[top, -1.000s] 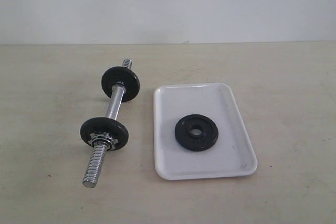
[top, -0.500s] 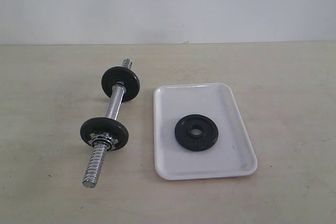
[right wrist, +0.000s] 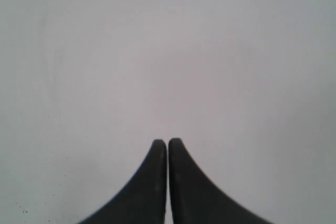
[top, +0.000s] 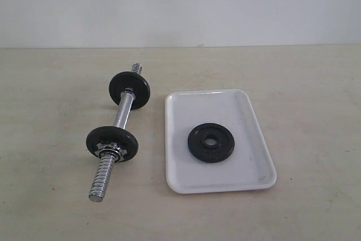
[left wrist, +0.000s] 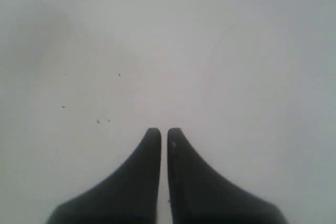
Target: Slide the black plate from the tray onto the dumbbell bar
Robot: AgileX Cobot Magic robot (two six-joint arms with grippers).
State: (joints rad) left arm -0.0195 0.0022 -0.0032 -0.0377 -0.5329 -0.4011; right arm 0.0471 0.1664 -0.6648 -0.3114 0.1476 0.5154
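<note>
While the black plate [top: 212, 142] lies flat near the middle of the tray [top: 186, 105], the dumbbell bar [top: 123, 109] rests on the table [top: 56, 83] just left of the tray, not touching it. A far disc [top: 130, 90] and a near disc [top: 111, 141] sit on the bar, with a chrome nut [top: 109, 152] against the near one. The left gripper [left wrist: 164, 132] is closed to a thin slit, holding nothing. The right gripper [right wrist: 167, 142] is closed tight and empty. Both face a plain pale surface.
</note>
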